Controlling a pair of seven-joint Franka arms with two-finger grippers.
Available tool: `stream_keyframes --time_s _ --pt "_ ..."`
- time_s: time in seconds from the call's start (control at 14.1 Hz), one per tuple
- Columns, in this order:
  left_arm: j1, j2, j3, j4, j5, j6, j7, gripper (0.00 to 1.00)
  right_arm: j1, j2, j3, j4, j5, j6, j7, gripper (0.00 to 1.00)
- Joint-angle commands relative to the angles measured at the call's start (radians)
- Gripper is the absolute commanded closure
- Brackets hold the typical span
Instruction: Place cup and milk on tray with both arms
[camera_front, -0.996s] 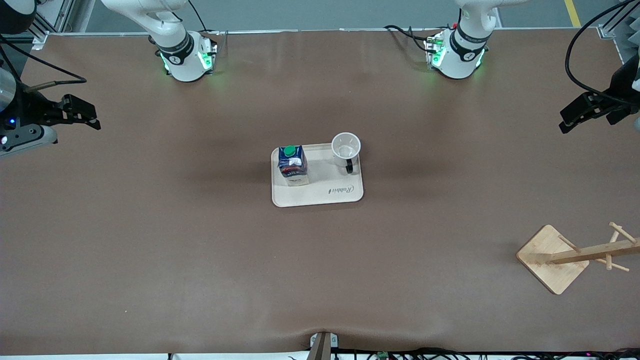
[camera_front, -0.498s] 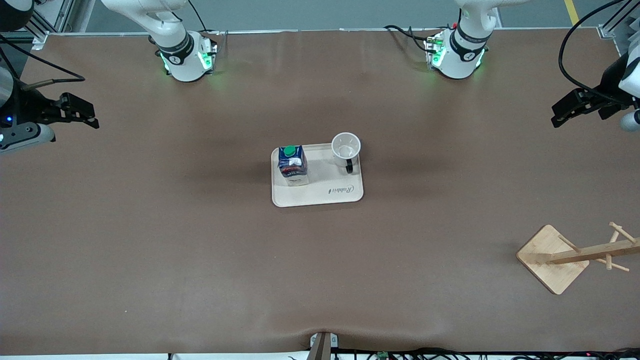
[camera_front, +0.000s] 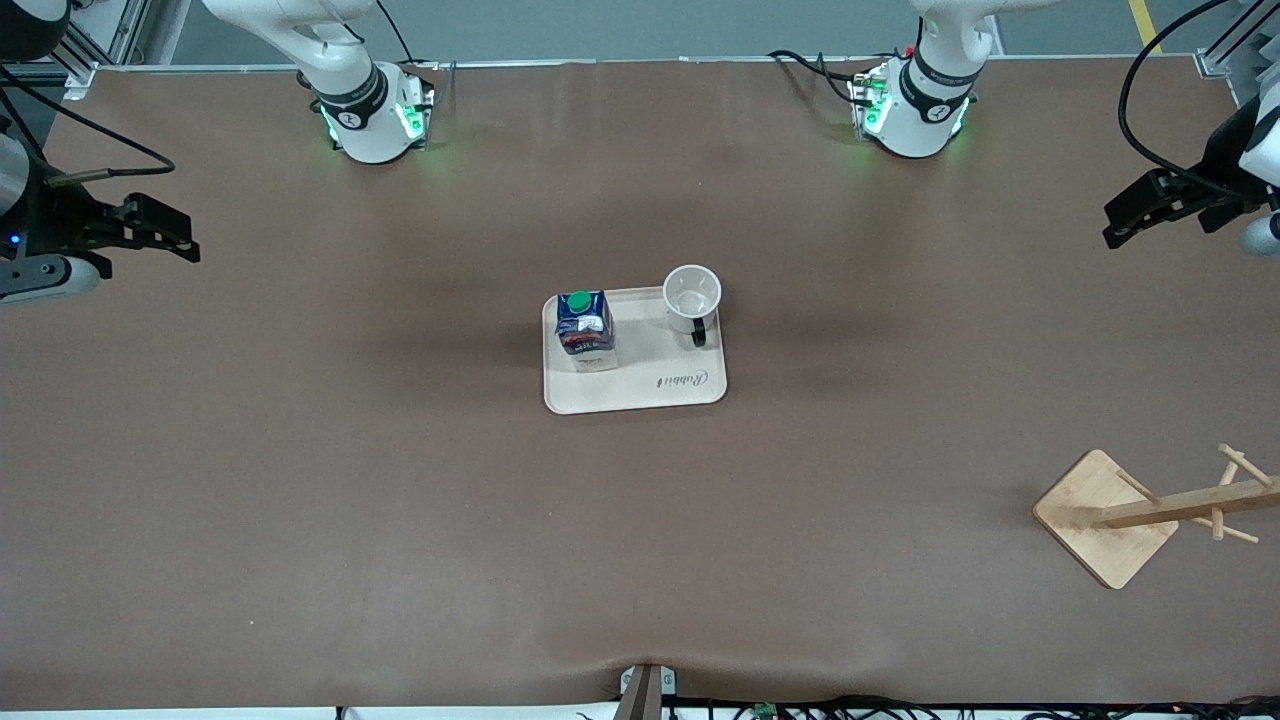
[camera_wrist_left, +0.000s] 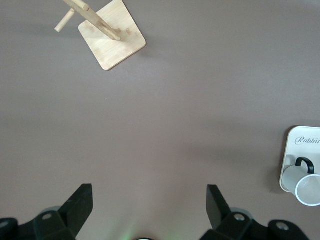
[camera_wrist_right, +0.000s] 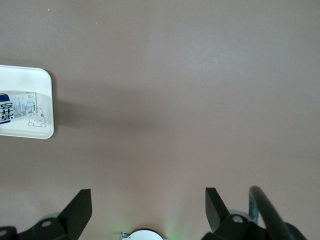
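Note:
The cream tray (camera_front: 640, 390) lies at the table's middle. The dark blue milk carton (camera_front: 585, 328) with a green cap stands on its end toward the right arm. The white cup (camera_front: 692, 295) with a black handle stands on its corner toward the left arm. The left gripper (camera_front: 1130, 215) is open and empty, high over the table's left-arm end. The right gripper (camera_front: 170, 235) is open and empty, high over the right-arm end. The left wrist view shows the cup (camera_wrist_left: 302, 186) on the tray's edge (camera_wrist_left: 295, 142). The right wrist view shows the tray corner (camera_wrist_right: 40, 85) with the carton (camera_wrist_right: 15, 106).
A wooden rack with pegs on a square base (camera_front: 1105, 515) stands toward the left arm's end, nearer to the front camera; it also shows in the left wrist view (camera_wrist_left: 112, 35). The arm bases (camera_front: 375, 110) (camera_front: 915, 105) stand along the table's top edge.
The left gripper shifted a little. The right gripper shifted slightly. The cup, milk and tray have not moved.

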Motion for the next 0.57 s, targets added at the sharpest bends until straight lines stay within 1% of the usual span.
stream_keyframes --time_s 0.0,0.36,0.5 --pt "-0.001 -0.001 -0.006 0.017 -0.003 -0.024 0.019 0.0 0.005 -0.013 0.001 -0.001 0.0 0.001 0.041 0.0" --pt "-0.001 -0.001 -0.012 0.016 -0.006 -0.031 0.019 0.0 0.0 -0.009 -0.001 0.002 0.0 0.001 0.041 0.0" --pt "0.0 -0.001 -0.012 0.016 -0.026 -0.031 0.019 0.0 -0.009 -0.003 -0.002 0.011 0.0 0.0 0.017 0.0"
